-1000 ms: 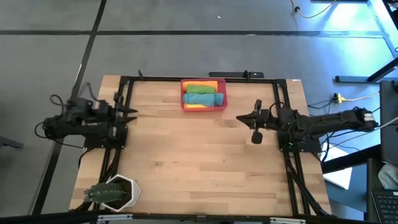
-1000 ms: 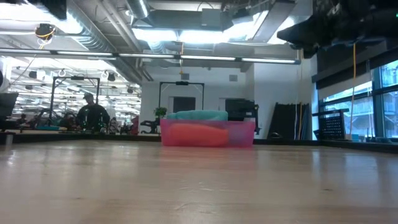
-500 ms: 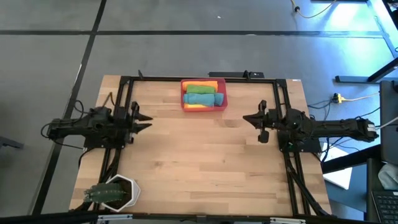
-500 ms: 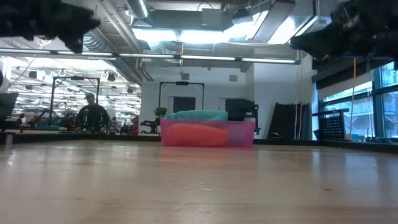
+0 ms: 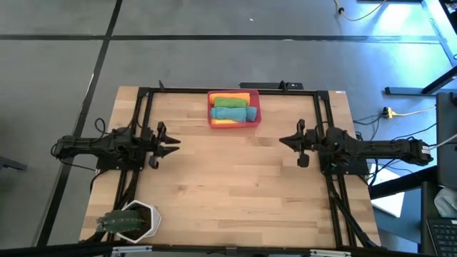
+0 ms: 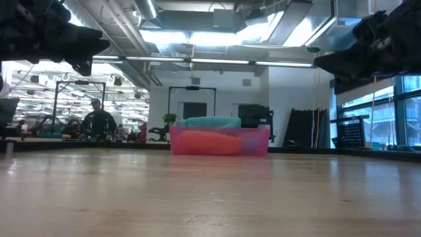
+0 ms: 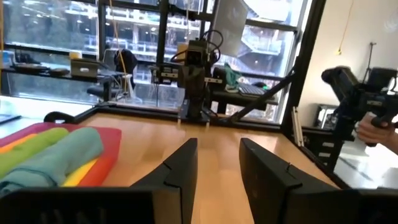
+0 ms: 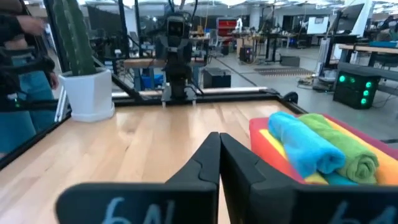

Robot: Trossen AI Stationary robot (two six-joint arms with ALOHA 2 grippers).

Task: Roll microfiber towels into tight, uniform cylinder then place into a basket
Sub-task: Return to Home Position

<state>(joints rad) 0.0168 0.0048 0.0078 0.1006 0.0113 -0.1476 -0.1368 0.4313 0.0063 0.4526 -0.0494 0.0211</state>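
The red-pink basket stands at the middle of the table's far edge. Rolled microfiber towels lie in it: a teal one and a green one rest on yellow and orange ones. The left wrist view shows the green roll and the teal roll. The right wrist view shows the teal and the green. My left gripper hovers open at the table's left side. My right gripper hovers shut at the right side. Both point level toward the table's middle and hold nothing.
A white hexagonal pot with a green plant stands at the near left corner. Black rails frame the table. Bare wood lies between the grippers. A person stands beyond the table's near edge, and a person's hand shows there too.
Both arms have sunk toward the table and now point level. My left gripper has gone down and toward the table's right and near edges, coming into the low view. My right gripper has gone down and a little toward the right edge. The basket and towels have kept still.
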